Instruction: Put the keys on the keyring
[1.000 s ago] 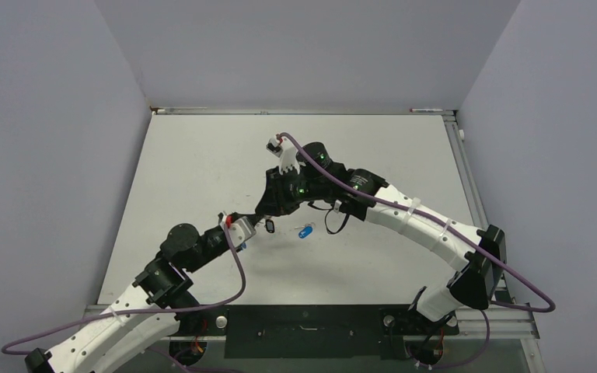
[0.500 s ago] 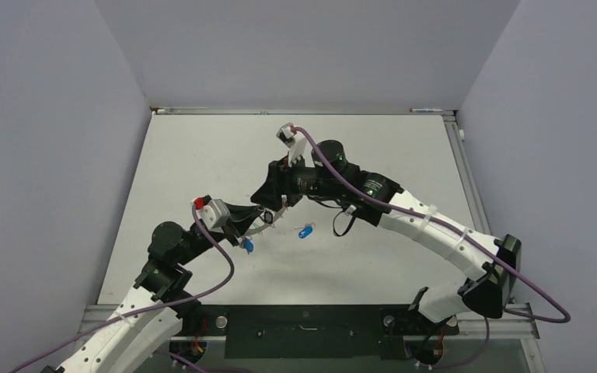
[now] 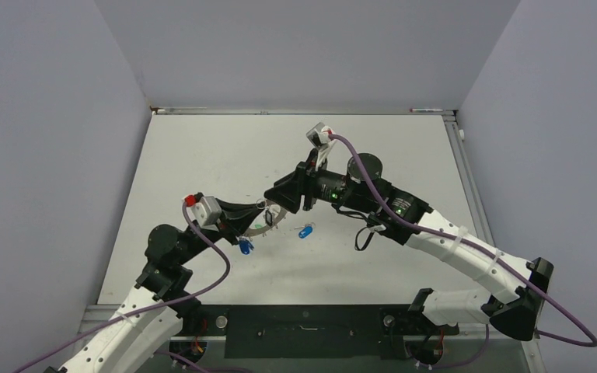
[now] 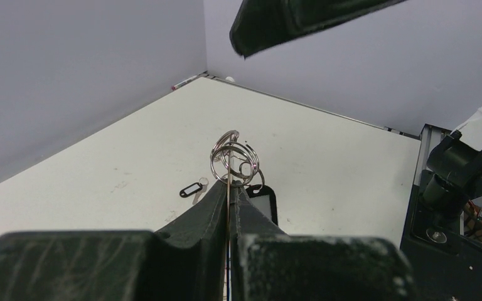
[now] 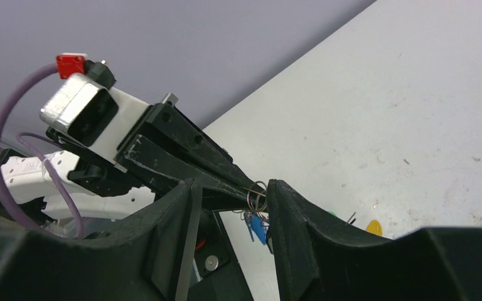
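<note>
Left gripper: fingers pressed together, clamping the keyring by its rim. From the left wrist view the ring is edge-on, a thin metal line standing up between the two pads. A cluster of small wire loops sits at the fingertips, and a black tag hangs just beyond them.

Right gripper: fingers spread apart, holding nothing. It stands at two o'clock from the ring in the overhead view. In its own wrist view, the left gripper's tip and the wire loops sit in the gap between its fingers. Whether either finger touches the metal cannot be told from these angles.

Hanging items: a blue key dangles below the left gripper, at about seven o'clock from the ring, seen from above.

Loose items on the table: a second blue key lies at four o'clock from the ring, close by and apart from both grippers. A yellow key shows at the lower edge of the right wrist view. A black-framed tag lies flat at ten o'clock from the fingertips in the left wrist view.

Ring and both grippers are over the table's middle, the ring raised off the surface.
</note>
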Controlling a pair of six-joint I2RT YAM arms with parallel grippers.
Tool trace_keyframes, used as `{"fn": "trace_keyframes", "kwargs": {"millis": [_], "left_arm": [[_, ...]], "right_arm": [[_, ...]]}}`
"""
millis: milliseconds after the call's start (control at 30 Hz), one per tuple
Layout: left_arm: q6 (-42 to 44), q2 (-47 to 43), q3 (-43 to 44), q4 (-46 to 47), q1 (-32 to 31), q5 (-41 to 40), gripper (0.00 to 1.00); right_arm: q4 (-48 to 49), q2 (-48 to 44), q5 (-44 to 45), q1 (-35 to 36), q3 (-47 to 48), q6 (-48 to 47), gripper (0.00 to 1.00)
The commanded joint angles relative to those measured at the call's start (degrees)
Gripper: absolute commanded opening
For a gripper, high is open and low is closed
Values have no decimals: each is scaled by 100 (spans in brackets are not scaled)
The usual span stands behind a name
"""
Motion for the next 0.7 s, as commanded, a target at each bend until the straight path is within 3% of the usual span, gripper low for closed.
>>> {"fn": "trace_keyframes", "kwargs": {"millis": [0, 400, 667], "left_arm": [[-155, -49, 20, 599, 44, 22, 0], [-187, -84, -11, 593, 44, -165, 0], [-595, -30, -24, 736, 44, -319, 0]], "right_arm": [[726, 120, -138, 13, -264, 469, 43], [852, 259, -205, 117, -436, 668, 38], [-156, 84, 254, 221, -372, -225, 51]]}}
